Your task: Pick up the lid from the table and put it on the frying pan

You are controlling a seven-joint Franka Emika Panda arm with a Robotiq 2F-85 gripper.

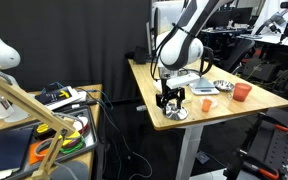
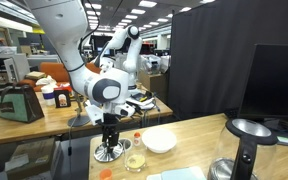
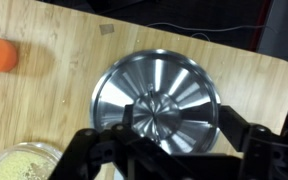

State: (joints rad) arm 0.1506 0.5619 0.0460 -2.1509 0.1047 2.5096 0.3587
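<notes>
We are hovering the wide-open gripper (image 2: 108, 143) over the lid (image 3: 156, 75) — reaching stage. Next is calling for pinching its knob (image 3: 154, 115).

On table (image 1: 269, 100), near one end: lid (image 1: 175, 114), flat, close to edge. Directly above lid: gripper (image 1: 170, 100), jaws spread to either side of knob in wrist view. Just beside lid, in an exterior view: small dish (image 2: 136, 160), between lid and bowl (image 2: 160, 140). Farther along table, well apart from lid: pan (image 1: 224, 86), then cup (image 1: 242, 92) just beyond pan, nearest far end. Beside table's lid end, apart from it: second bench (image 1: 44, 120), cluttered.
</notes>
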